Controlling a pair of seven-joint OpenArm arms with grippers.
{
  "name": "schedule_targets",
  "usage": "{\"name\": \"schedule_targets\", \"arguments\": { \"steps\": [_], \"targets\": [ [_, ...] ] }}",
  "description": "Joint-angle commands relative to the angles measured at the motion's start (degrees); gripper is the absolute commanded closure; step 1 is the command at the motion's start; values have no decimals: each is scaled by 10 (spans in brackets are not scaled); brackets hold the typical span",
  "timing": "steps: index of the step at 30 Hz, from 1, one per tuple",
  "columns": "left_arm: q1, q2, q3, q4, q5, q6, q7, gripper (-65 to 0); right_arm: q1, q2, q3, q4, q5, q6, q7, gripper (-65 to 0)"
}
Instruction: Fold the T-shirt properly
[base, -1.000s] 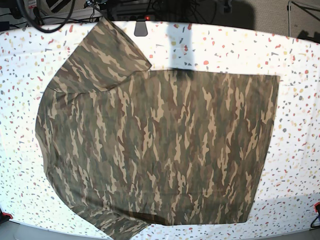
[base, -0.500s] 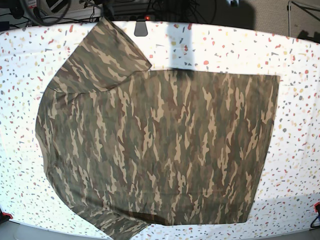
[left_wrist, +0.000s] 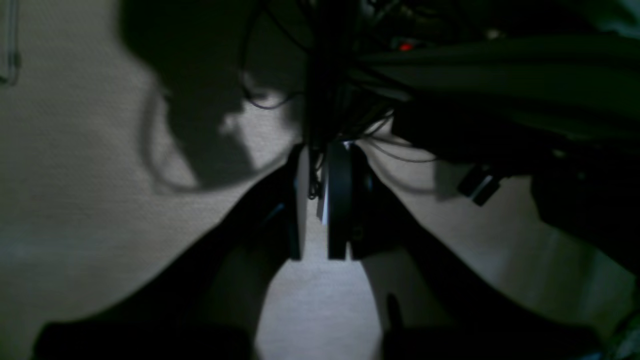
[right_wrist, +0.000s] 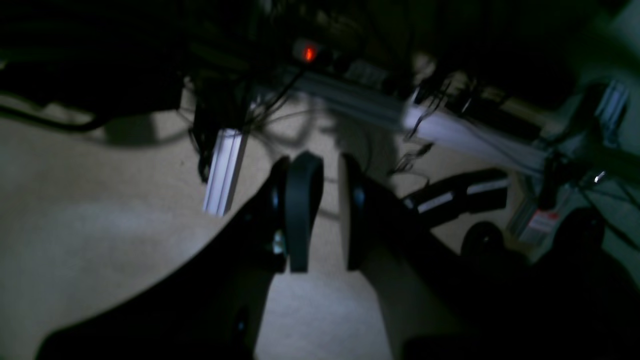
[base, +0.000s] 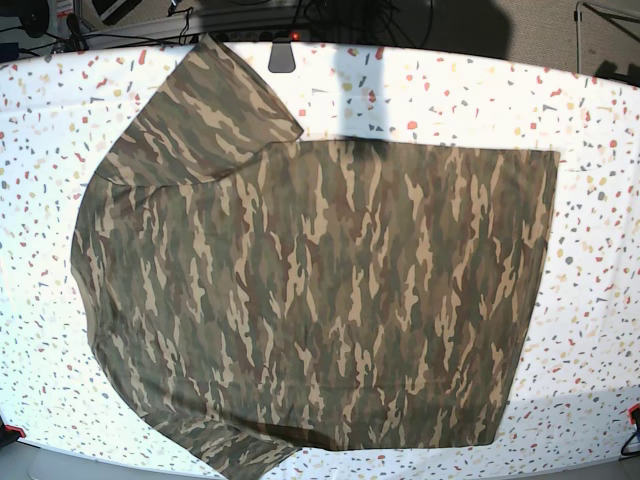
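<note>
Terrazzo-speckled and brightly lit, the table (base: 600, 260) was seen from the base view with neither arm over it, so both pincers had to be judged from the wrist views alone. Between the fingertips of the left pincer (left_wrist: 314, 252) a narrow slit of pale floor (left_wrist: 75, 200) was shown, nothing being gripped, with the jaws nearly together but not quite touching. At the right pincer (right_wrist: 327, 267) a slightly wider gap was seen, and again nothing was held in it. Both pincers were pointed away from the work, towards carpeted floor, dark cables (left_wrist: 350, 100) and a pale aluminium rail (right_wrist: 225, 170) under the rig, which was taken to mean that the arms were back, clear of the table. Whether they were raised or lowered could not be told from these views. Further out, the T-shirt (base: 320, 290) was laid flat across most of the table, its hem to the right of the base view and one sleeve (base: 205, 110) spread towards the far left corner; the other sleeve was draped at the near edge. It was judged to have been spread smooth so that clean fold lines could be made, with no fold begun.
</note>
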Motion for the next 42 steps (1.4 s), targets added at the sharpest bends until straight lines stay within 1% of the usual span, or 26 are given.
{"name": "schedule_targets", "arguments": {
  "steps": [1, 3, 6, 8, 11, 14, 19, 23, 26, 27, 29, 32, 35, 37, 39, 42],
  "targets": [
    [26, 0, -2, 34, -10, -9, -8, -76, -26, 10, 1, 28, 3, 2, -3, -111],
    [64, 3, -2, 103, -12, -11, -8, -76, -60, 26, 2, 81, 3, 2, -14, -111],
    [119, 16, -2, 212, -12, -11, -8, -76, -105, 42, 14, 154, 28, 2, -47, -111],
    [150, 27, -1, 284, -12, -11, -8, -75, -133, 44, 32, 198, 32, 2, -61, -111],
    [184, 42, 10, 385, -12, -11, -8, -75, -174, 44, 66, 258, 32, 2, -63, -111],
    [203, 44, 40, 466, -11, -11, -5, -75, -209, 44, 106, 317, 32, 2, -68, -111],
    [189, 44, 94, 546, 20, -11, 43, -76, -247, 44, 178, 406, 32, 2, -97, -111],
    [162, 44, 125, 580, 59, -11, 53, -76, -253, 44, 225, 461, 32, 2, -109, -111],
    [126, 41, 142, 584, 123, -12, 54, -77, -251, 44, 248, 493, 30, 4, -116, -111],
    [113, 38, 148, 584, 148, -11, 55, -90, -249, 45, 253, 503, 27, 7, -121, -111],
    [87, 25, 161, 584, 196, -11, 55, -144, -240, 53, 259, 518, 26, 22, -145, -111],
    [46, -5, 185, 583, 276, -11, 56, -227, -222, 70, 259, 523, 30, 44, -188, -111],
    [2, -49, 209, 583, 344, -10, 76, -256, -207, 74, 259, 523, 32, 48, -216, -111],
    [-25, -82, 221, 583, 360, -10, 111, -256, -206, 74, 259, 523, 32, 48, -222, -111],
    [-49, -114, 228, 583, 359, -9, 143, -256, -206, 74, 259, 523, 32, 48, -223, -111],
    [-73, -152, 228, 581, 360, -9, 162, -256, -206, 74, 259, 523, 32, 48, -223, -111]
  ]
}}
